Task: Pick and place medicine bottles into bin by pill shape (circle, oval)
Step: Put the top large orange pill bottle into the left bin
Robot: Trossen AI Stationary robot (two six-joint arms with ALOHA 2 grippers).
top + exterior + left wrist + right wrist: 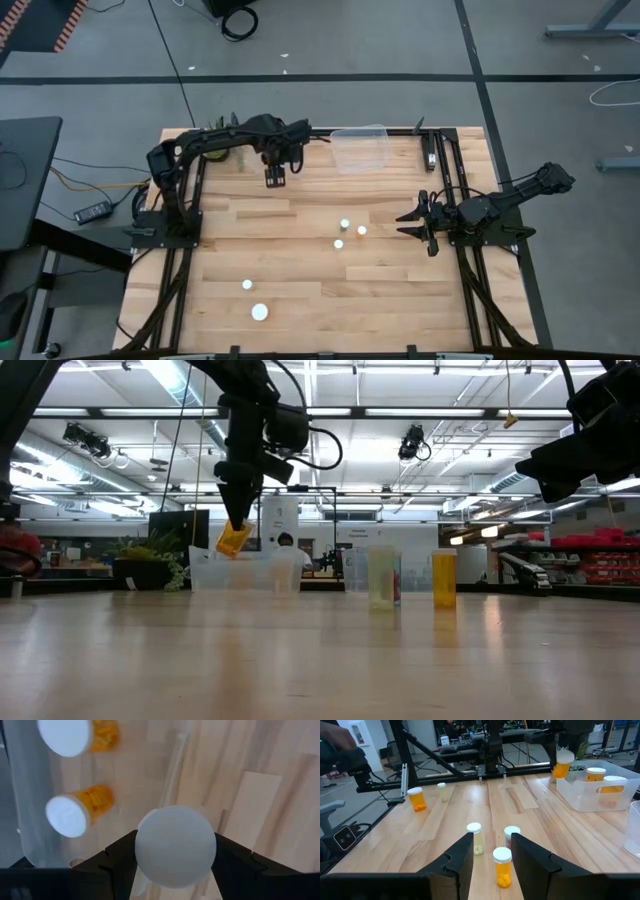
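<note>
Your left gripper (275, 178) hung in the air above the wooden counter (300, 300), just beside the clear bin (592, 795) that sat at the counter's far edge. Its fingers (235, 862) pinched an orange bottle with a white cap (233, 538), which was tilted and well off the counter. Inside the clear bin, two more white-capped orange bottles (80, 810) already lay. Toward the counter's middle from the bin, three bottles (345, 232) stood close together: one orange with a white cap (502, 866), one pale with whitish pills (475, 838), and one partly hidden behind them. Farther from the bin, near the counter's front edge, two more bottles (255, 300) stood apart from that cluster. Your right gripper (425, 227) waited in the air at the counter's right side, well away from the bin, pointing toward the cluster. Its fingers (460, 857) stood partly spread and held nothing. A small green plant (215, 135) sat at the far edge, on the bin's left.
</note>
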